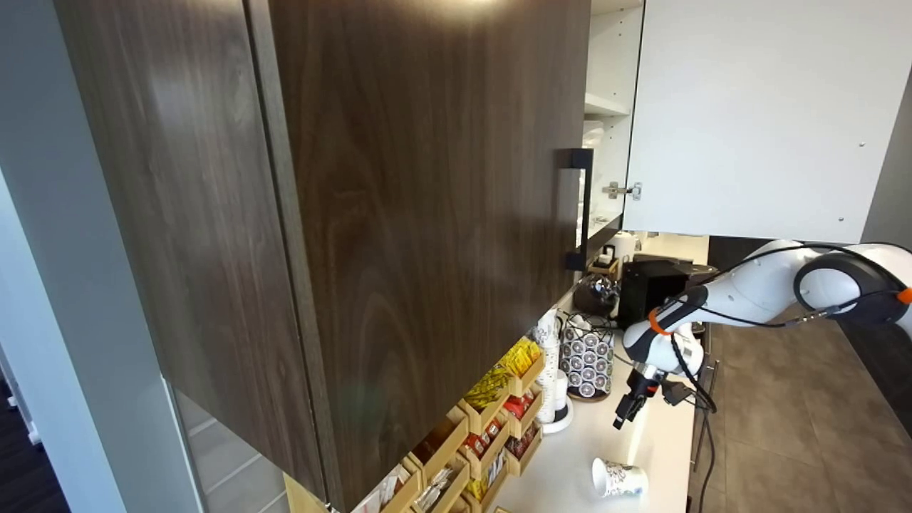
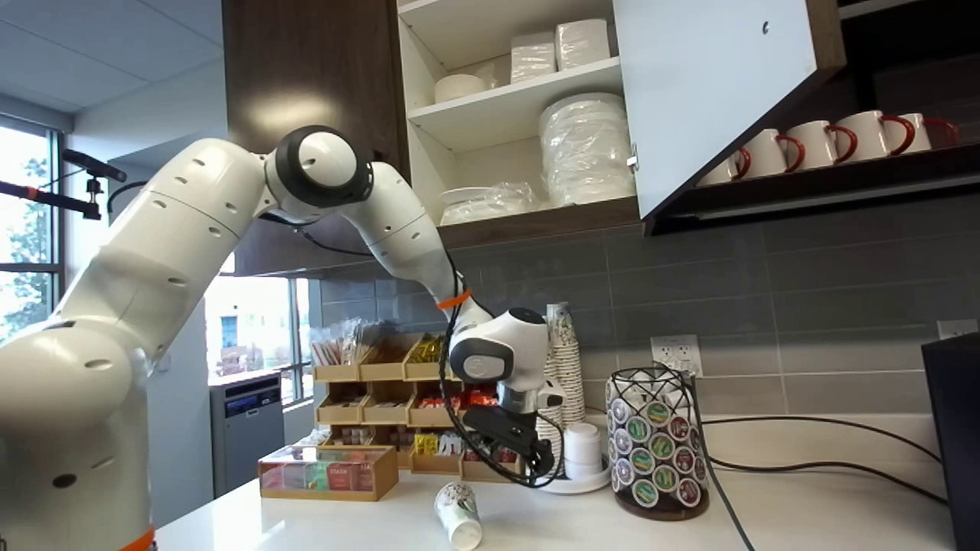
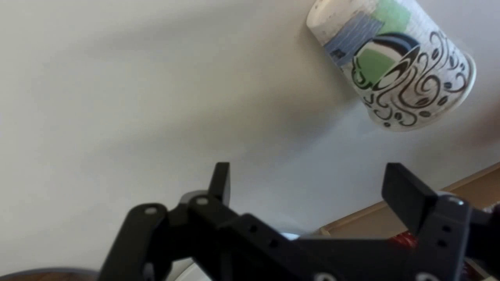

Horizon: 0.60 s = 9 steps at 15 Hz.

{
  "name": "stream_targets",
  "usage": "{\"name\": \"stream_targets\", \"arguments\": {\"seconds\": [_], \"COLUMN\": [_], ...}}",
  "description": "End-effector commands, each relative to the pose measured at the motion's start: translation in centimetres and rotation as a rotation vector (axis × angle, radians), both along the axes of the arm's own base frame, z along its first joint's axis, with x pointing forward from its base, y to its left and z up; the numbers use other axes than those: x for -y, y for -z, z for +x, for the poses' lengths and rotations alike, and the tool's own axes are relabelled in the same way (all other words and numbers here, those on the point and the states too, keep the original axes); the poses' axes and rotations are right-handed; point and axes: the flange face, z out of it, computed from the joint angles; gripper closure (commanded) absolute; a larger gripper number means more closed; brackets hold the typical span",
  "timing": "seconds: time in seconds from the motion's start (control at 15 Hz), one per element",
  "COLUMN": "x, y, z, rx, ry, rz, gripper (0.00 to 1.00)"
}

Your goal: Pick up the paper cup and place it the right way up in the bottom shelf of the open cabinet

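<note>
At the left of the white counter (image 2: 344, 528), in an exterior view, I have a clear-lidded wooden tea box (image 2: 385, 474), and I can make out STASH on its packets (image 2: 341, 476). Beyond it stand tan wooden tiered bins (image 2: 338, 415); the lettering there is too small for me. Next comes the white tapered paper cup (image 2: 459, 516), printed with dark swirls and green and blue patches. It lies on its side on the counter, mouth toward the bins, base facing me, its long axis flat to the counter, running from the far rim to the near base, skewed slightly right. In my wrist view the axis runs diagonally, base upper left, rim lower right. Above is the open wall cabinet (image 2: 425, 164), pale inside, dark brown wood-grain outside. My black two-finger gripper (image 3: 308, 164) has its jaws spread wide, the cup apart from them. Further right, a wire-topped holder (image 2: 651, 514) shows round coffee pods (image 2: 643, 458) with labels I can't read; red-handled white mugs (image 2: 811, 145) line a dark shelf (image 2: 827, 180).
</note>
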Motion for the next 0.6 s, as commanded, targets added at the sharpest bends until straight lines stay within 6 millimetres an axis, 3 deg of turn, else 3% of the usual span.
{"name": "stream_targets", "arguments": {"seconds": [0.0, 0.47, 0.53], "x": [-2.9, -9.8, -9.1], "y": [-0.4, -2.4, -1.6], "z": [-0.5, 0.2, 0.1], "rx": [-0.096, -0.314, -0.263], "ry": [0.071, 0.098, 0.095], "rz": [-0.136, -0.316, -0.294], "gripper": [0.0, 0.0, 0.0]}}
